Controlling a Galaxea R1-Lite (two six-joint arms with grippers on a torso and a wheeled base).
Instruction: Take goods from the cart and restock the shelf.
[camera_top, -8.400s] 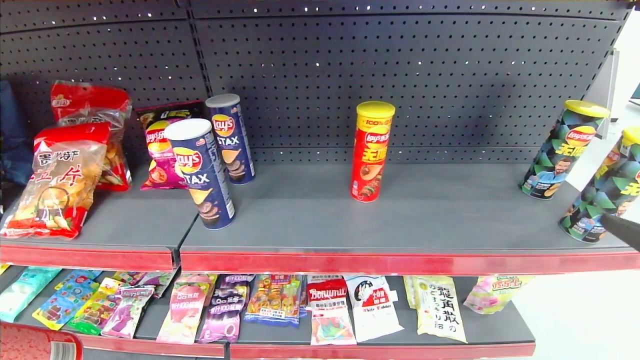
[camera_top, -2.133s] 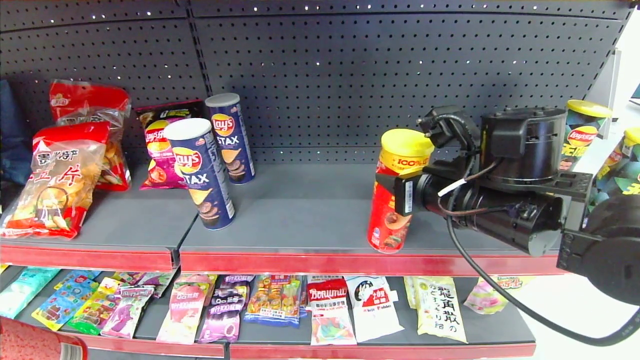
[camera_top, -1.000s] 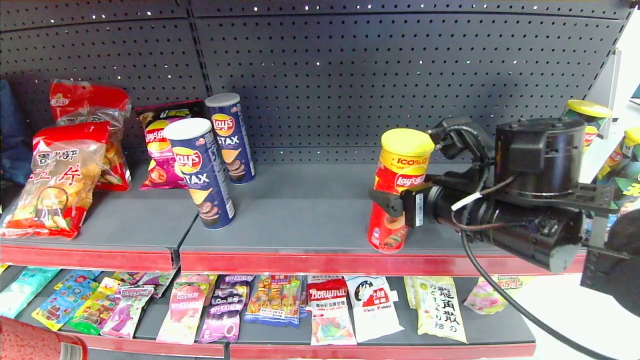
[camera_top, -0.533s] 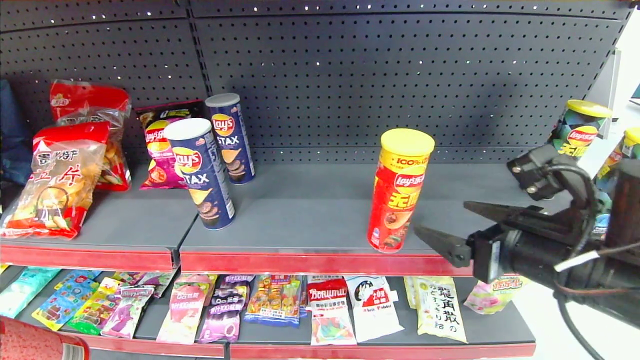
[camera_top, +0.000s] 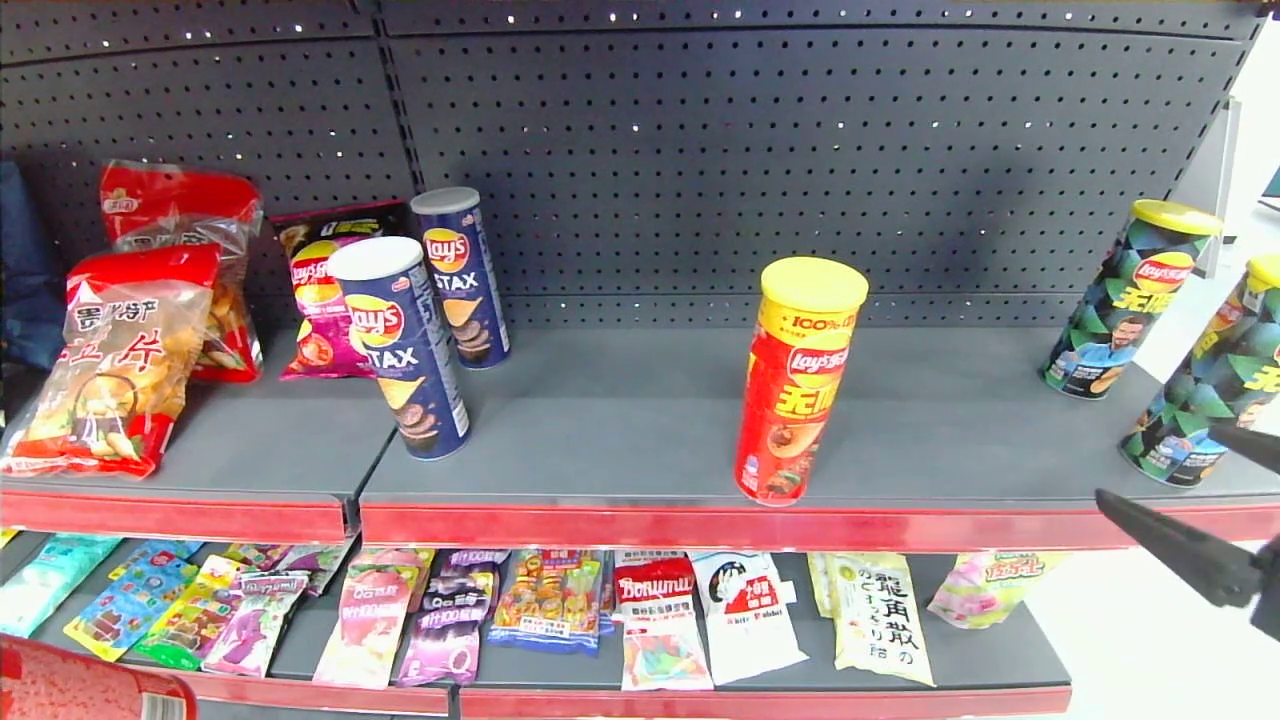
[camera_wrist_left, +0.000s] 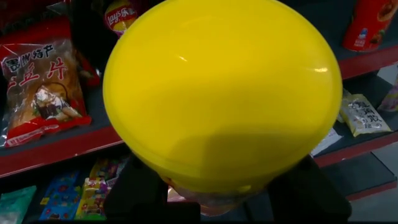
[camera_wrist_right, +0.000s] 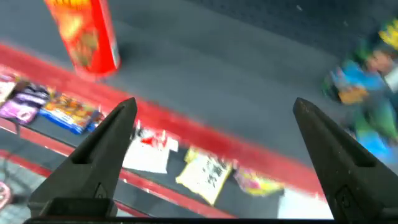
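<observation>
Two hands share the restocking job. Nearest the camera, the left hand (camera_wrist_left: 227, 198) pinches a yellow-lidded can (camera_wrist_left: 221, 93) by its body, its fingers (camera_wrist_left: 146, 199) pressed to either side just below the lid, and holds it low on the robot's left, short of the shelf (camera_top: 620, 420). On the robot's right, the right hand (camera_wrist_right: 214, 106) hangs just off the shelf's red front lip, spread wide and gripping nothing. Below it, flat packets (camera_top: 660, 620) lie in a row on the lower shelf. A red can (camera_top: 795, 390) stands upright near the front edge, well apart from its neighbours. Farther along and deeper in are two blue cans (camera_top: 405, 345) to the left, two green cans (camera_top: 1125, 300) at the right end, and bags (camera_top: 110, 370) of snacks leaning at the far left against the perforated back panel (camera_top: 800, 150). The held can looks like a light paperboard tube, stiff enough to take a firm pinch but likely to dent if squeezed hard. Its glossy wrap is probably slippery, and its tall, narrow shape would tip easily if set down askew. The safest hold appears to be around the middle of the wall, never by the snap-on lid, which could pop free.
</observation>
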